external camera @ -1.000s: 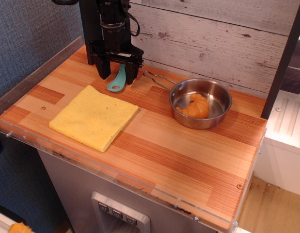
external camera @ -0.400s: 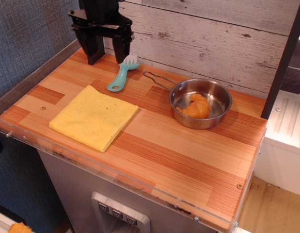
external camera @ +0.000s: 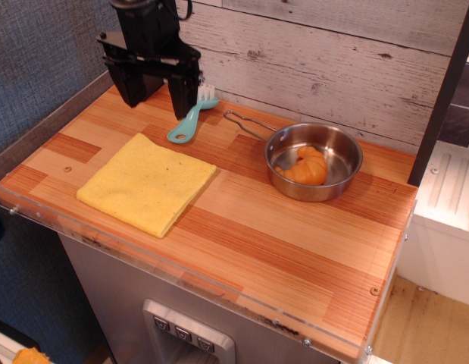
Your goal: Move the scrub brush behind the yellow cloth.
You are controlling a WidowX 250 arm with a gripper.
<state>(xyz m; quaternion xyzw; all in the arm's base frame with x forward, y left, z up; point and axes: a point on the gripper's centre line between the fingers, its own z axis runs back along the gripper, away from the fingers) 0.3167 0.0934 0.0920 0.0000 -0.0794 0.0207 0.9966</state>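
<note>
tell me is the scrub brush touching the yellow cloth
Apart. The observation.image view shows a strip of bare wood between the scrub brush handle loop and the back edge of the yellow cloth.

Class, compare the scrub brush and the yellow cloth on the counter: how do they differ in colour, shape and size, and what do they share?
The scrub brush is light teal with white bristles; the yellow cloth is plain yellow. The scrub brush is narrow and long with a looped end; the yellow cloth is a flat square. The scrub brush is far smaller than the yellow cloth. Both lie on the wooden counter, untouched by the hand.
</note>
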